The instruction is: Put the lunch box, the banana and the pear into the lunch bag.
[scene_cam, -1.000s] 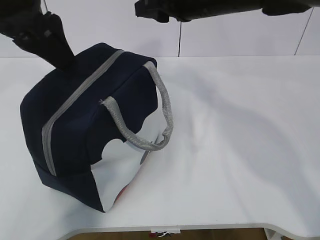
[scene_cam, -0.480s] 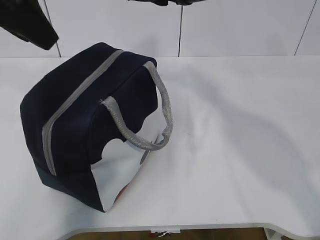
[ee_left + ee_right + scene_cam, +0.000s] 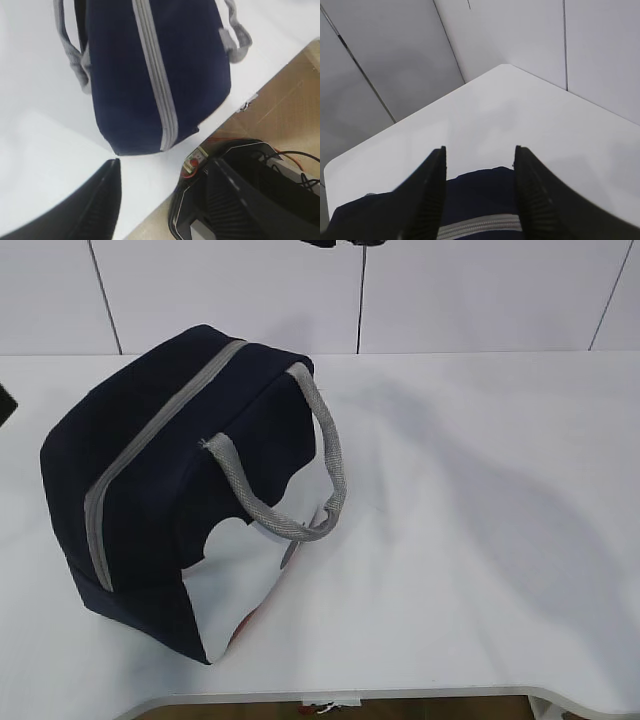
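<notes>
Navy-blue fabric makes up most of the large boxy lunch bag [image 3: 180, 480], which stands on the white table [image 3: 480, 540] toward its left side in the exterior view. A grey zipper [image 3: 150, 440] runs along the top and down one end, and it looks fully closed. A white lower side panel [image 3: 245, 580] faces the camera, and a grey webbing handle [image 3: 320, 460] loops out over it. The lunch box, the banana and the pear cannot be seen anywhere; whether they sit inside the bag cannot be told.

From above, the left wrist view shows the same bag with its zipper line running toward the table edge. The left gripper [image 3: 165, 205] hangs clear of the bag, its two dark fingers [image 3: 95, 210] spread wide with nothing between them. In the right wrist view, the right gripper [image 3: 480, 195] floats above the far end of the bag, jaws likewise apart and empty.

As a judgement, the bag would handle as soft and light: the cloth walls would give under a pinch and the top could sag. The webbing handles look like the surest place to take hold, or the stiffer seam beside the zipper. No ring pull can be made out.

No brand, label or readable writing shows. A small reddish patch sits at the bottom of the white panel, too partial to read.
</notes>
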Controlling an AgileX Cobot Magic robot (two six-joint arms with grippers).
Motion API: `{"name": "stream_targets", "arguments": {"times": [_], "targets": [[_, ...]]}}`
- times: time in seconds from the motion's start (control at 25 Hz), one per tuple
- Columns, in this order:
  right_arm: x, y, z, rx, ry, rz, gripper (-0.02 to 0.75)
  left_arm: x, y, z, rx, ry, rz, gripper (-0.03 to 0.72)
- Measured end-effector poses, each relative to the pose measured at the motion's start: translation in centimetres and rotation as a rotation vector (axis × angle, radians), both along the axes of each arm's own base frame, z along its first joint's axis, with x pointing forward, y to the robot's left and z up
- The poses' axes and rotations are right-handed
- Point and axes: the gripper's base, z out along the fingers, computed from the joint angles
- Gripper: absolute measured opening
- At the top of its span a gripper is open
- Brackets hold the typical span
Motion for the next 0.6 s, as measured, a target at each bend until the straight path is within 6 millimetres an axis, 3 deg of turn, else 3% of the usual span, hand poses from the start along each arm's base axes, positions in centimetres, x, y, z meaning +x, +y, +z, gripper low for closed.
{"name": "stream_targets", "arguments": {"times": [0.6], "targets": [[-0.3,0.2,-0.1,-0.001,0.01,0.041,0.366,-9.3,4.2,-4.5,-0.108,-0.212,0.049,0.319]]}}
